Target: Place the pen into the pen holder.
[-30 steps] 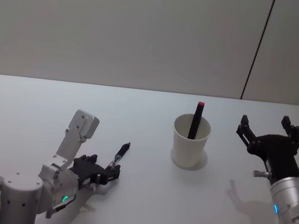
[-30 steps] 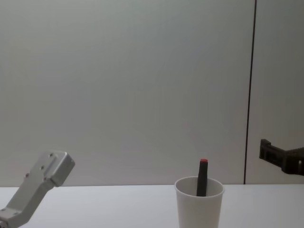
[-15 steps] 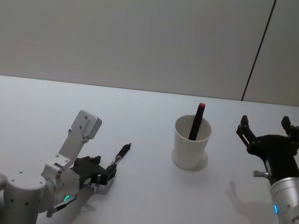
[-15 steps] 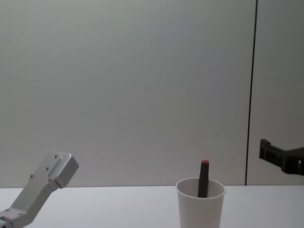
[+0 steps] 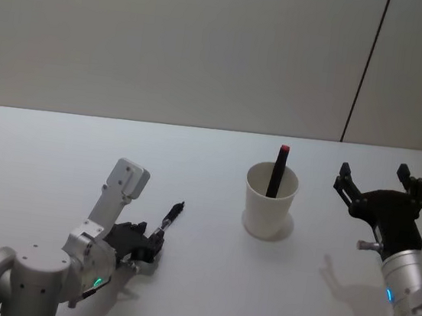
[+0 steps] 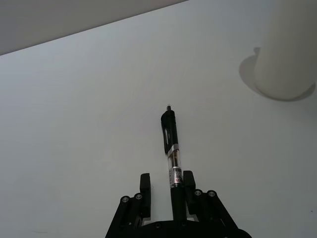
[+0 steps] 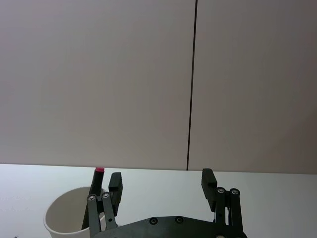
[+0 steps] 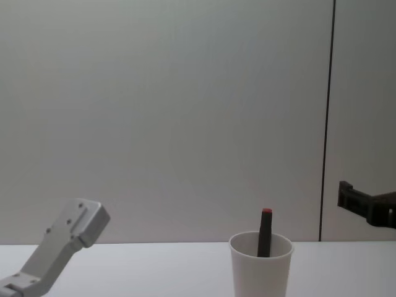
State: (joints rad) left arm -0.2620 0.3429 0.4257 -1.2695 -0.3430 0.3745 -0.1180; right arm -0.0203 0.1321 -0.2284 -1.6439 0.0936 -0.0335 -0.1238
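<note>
A black and clear pen (image 5: 170,218) (image 6: 170,136) lies on the white table at the front left, its button end toward the back and a little right. My left gripper (image 5: 146,247) (image 6: 166,177) is low at the pen's near end, open. The pen runs between the fingers, close against one finger (image 6: 188,180), with a gap to the other. The pen holder (image 5: 269,204) (image 6: 287,59) (image 8: 260,272) (image 7: 62,215), a white paper cup, stands upright mid-table. My right gripper (image 5: 374,175) (image 7: 162,179) hovers open to its right, holding nothing.
A dark pen with a red cap (image 5: 277,170) (image 8: 265,232) leans inside the cup. A plain wall with a dark vertical seam (image 5: 364,69) runs behind the table. The tabletop (image 5: 204,280) between the pen and the cup is bare.
My left arm's grey link has swung a little to the right. The pen, the cup and the right gripper have stayed in place.
</note>
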